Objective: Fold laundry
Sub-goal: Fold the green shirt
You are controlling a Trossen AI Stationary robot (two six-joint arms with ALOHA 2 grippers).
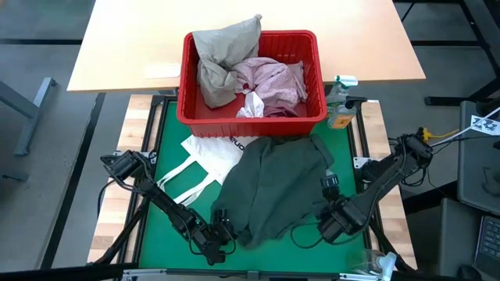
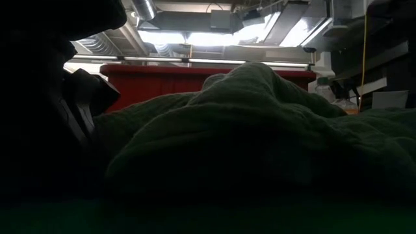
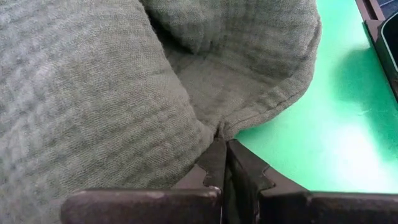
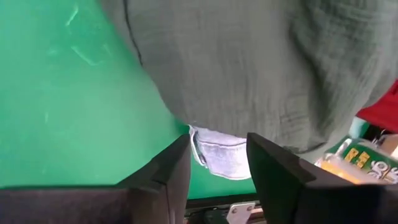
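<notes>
Left gripper (image 1: pixel 221 248) low at the near left of the green mat (image 1: pixel 168 148) on the desk, fingers (image 3: pixel 217 163) pressed together and pinching a hemmed edge of the dark grey-green garment (image 1: pixel 277 187); the fold of cloth rises straight from the fingertips in the left wrist view. Most of that arm hard to make out in the low view, only a dark mass at the side. White tote bag (image 1: pixel 215 156) lying partly under the garment's far left edge, loop handles trailing toward the left arm. Garment itself spread in a rumpled heap across the mat's middle, filling about the lower half of the low view and hiding part of the basket behind it. Red basket (image 1: pixel 250 117) beyond the garment at the mat's far edge, holding a beige-khaki piece (image 1: pixel 223 55), a mottled pink piece (image 1: pixel 273 78) and a small white piece (image 1: pixel 251 105), lower layers hidden. Right gripper (image 1: pixel 332 226) at the garment's near right edge, fingers (image 4: pixel 168 180) standing apart, a pale blue scrap of cloth (image 4: pixel 221 152) between them beneath the grey-green hem; actual hold on it impossible to tell. Spray bottle (image 1: pixel 341 101) just right of the basket.
</notes>
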